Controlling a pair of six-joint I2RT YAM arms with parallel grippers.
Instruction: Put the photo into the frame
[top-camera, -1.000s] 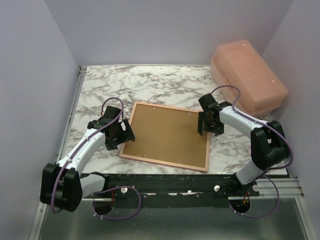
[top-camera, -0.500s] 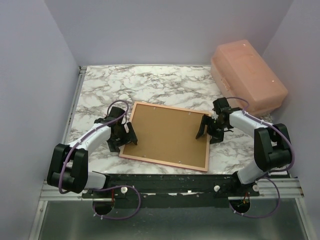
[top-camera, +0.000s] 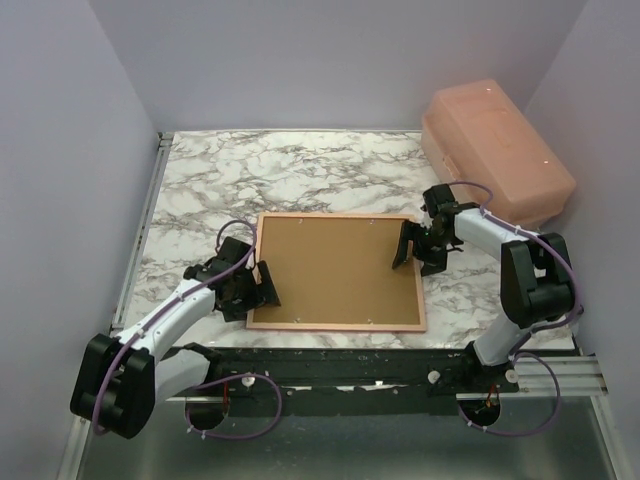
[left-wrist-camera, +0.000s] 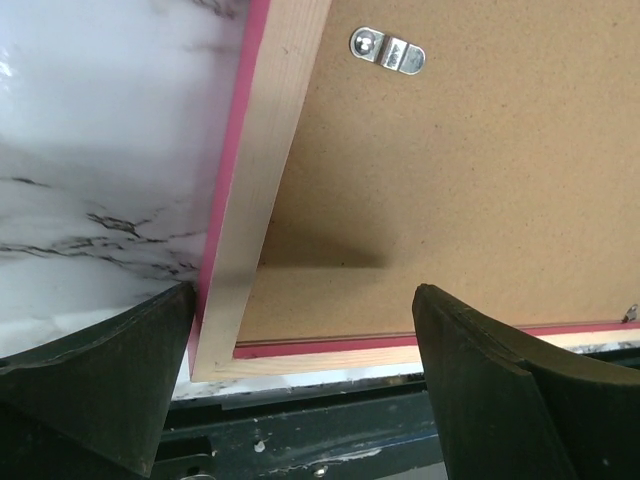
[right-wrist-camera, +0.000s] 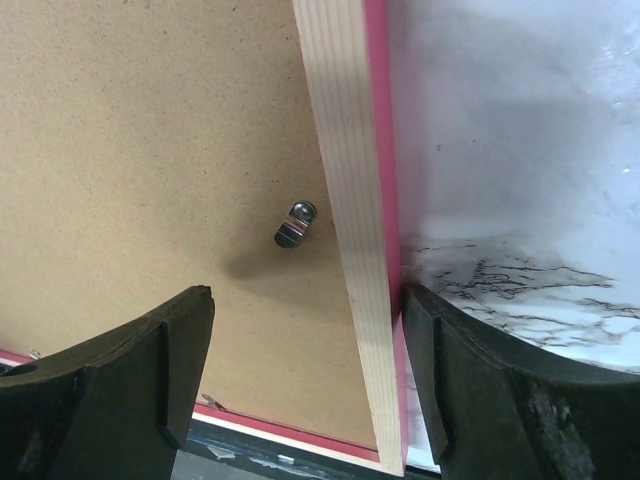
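The frame (top-camera: 340, 325) lies face down on the marble table, its pale wood back and pink edge up. The brown backing board (top-camera: 335, 268) sits in it. The photo is hidden. My left gripper (top-camera: 256, 292) is open and straddles the frame's left border (left-wrist-camera: 265, 170) at the near-left corner: one finger on the marble at the pink edge, the other over the board (left-wrist-camera: 470, 190). My right gripper (top-camera: 418, 252) is open and straddles the right border (right-wrist-camera: 345, 200), its outer finger at the pink edge, its inner finger over the board (right-wrist-camera: 150, 150).
A large pink plastic box (top-camera: 495, 150) stands at the back right. Small metal turn clips (left-wrist-camera: 387, 50) (right-wrist-camera: 295, 224) sit on the backing board. The frame's near side lies close to the table's front edge and the black rail (top-camera: 350, 365).
The frame has turned from a tilted lie to square with the table's front edge. My left gripper has moved nearer, to the near-left corner. My right gripper has stayed at the right border.
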